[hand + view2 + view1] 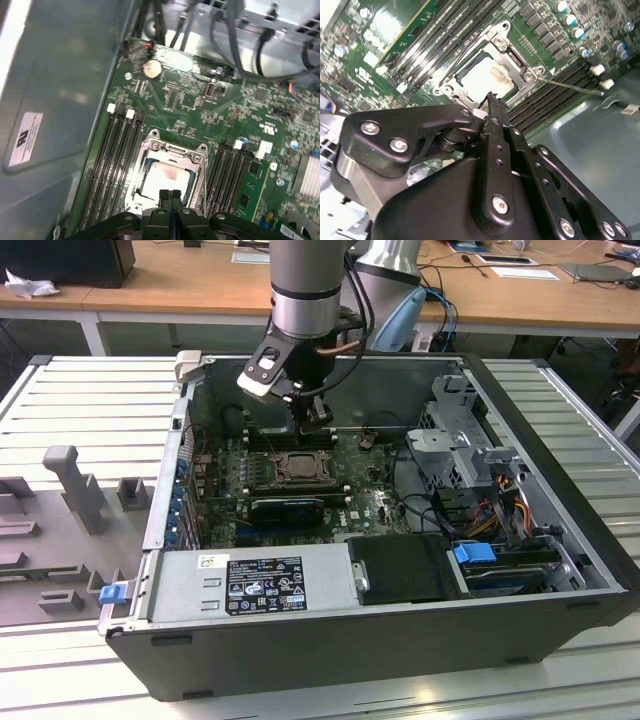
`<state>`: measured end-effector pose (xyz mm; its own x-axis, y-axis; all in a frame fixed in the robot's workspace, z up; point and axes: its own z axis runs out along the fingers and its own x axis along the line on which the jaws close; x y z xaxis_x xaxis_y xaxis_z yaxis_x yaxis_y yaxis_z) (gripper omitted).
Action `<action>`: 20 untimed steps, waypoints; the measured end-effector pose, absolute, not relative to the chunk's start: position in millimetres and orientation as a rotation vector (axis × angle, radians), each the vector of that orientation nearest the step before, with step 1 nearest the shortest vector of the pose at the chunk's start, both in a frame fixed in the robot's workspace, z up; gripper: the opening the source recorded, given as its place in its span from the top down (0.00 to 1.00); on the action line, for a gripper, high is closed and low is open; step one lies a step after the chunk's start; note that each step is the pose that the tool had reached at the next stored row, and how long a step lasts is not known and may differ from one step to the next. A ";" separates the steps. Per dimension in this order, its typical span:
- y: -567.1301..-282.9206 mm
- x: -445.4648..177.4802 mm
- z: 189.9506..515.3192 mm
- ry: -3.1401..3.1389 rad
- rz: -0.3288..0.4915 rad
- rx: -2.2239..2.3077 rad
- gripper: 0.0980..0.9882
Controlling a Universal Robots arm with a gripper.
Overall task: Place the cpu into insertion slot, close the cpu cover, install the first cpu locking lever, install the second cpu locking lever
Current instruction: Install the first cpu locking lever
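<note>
Deep inside the open grey computer case [330, 645], the small square silver-topped cpu [165, 175] sits in the dark square insertion slot [298, 466], the thin silvery cpu cover [172, 150] lying flat around it. The gripper [170, 194] hovers over the slot's edge, its fingers [164, 197] pressed together and empty. In the exterior view the slot lies at six o'clock from them. Long black memory slots [112, 150] flank it.
</note>
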<state>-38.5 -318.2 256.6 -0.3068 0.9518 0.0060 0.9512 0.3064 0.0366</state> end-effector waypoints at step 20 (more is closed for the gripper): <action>-318.2 -38.5 256.6 2.795 0.055 1.408 0.99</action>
<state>-38.5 -318.2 256.6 -0.5955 0.8033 0.0059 0.8029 0.5950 0.0366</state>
